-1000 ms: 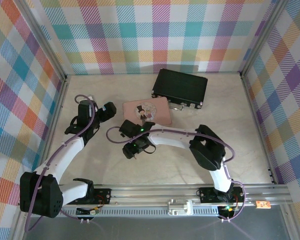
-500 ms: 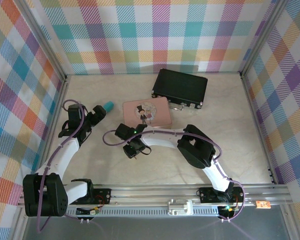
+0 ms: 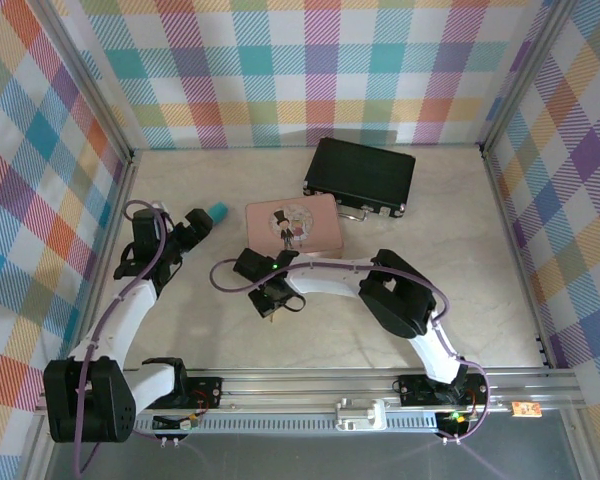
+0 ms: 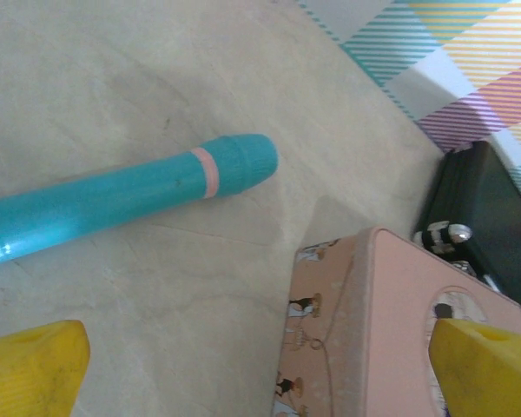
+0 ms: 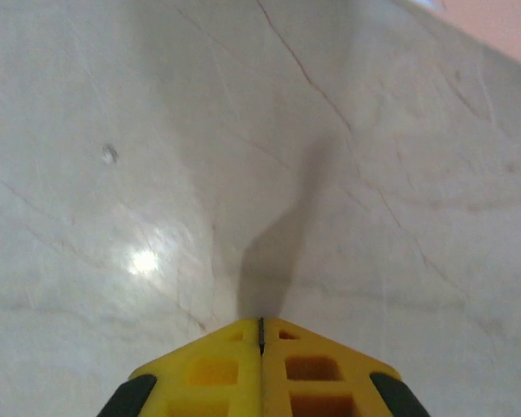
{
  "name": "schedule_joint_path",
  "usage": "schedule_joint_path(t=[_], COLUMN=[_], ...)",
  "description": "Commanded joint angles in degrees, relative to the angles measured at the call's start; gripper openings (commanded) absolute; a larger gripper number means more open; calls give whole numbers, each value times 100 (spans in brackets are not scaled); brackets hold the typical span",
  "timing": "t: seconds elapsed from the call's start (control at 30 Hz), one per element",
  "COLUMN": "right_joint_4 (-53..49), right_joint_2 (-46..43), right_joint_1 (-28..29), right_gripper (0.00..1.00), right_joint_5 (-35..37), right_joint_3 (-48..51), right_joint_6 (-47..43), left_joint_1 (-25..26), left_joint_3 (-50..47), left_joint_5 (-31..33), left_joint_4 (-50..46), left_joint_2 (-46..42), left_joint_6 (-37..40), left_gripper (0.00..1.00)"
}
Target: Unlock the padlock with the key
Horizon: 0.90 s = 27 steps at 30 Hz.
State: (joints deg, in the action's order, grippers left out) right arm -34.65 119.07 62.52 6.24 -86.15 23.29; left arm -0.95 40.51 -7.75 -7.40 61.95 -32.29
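1. Top external: left gripper (image 3: pixel 196 227) spread wide, just left of the pink tin (image 3: pixel 293 222); the teal stick (image 3: pixel 218 211) lies between them.
2. Right gripper (image 3: pixel 268 300) pressed fully closed, just off the tin's near edge, over bare worktop (image 3: pixel 310 340).
3. Black case (image 3: pixel 360 175) crowds the tin's far-right corner; open worktop right of the tin.
4. Padlock and key: cannot tell where.

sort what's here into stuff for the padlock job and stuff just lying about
for the job: right claw, shut, too small to tell if it pinches anything; left claw, open
lying about: teal pen-like stick; pink tin; black case
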Motion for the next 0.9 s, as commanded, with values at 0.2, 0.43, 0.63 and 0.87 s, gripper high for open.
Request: schedule_joint_path(t=[0.2,0.43,0.63,0.87], right_joint_4=[1096,1009,558,171], right_joint_2=[-2291,-2990,-2691,-1926], right_joint_1=[-1145,-1668,-1206,-309], right_gripper=[0,0,16,49], right_joint_5=[-1185,-1412,-1172,-572], right_joint_3=[1204,1234,1476,1425], right_joint_6=[273,-41,101,737], left_joint_1=[569,1554,1668,1348], left_joint_3=[-34,196,330,297], left_joint_5=[-816,-569,-212,76], left_joint_4=[746,1478,1228,735], left_joint_2=[-429,-207,48,-11], left_joint_6=[-1286,-2188,-1965,-1668], left_gripper=[100,99,100,100])
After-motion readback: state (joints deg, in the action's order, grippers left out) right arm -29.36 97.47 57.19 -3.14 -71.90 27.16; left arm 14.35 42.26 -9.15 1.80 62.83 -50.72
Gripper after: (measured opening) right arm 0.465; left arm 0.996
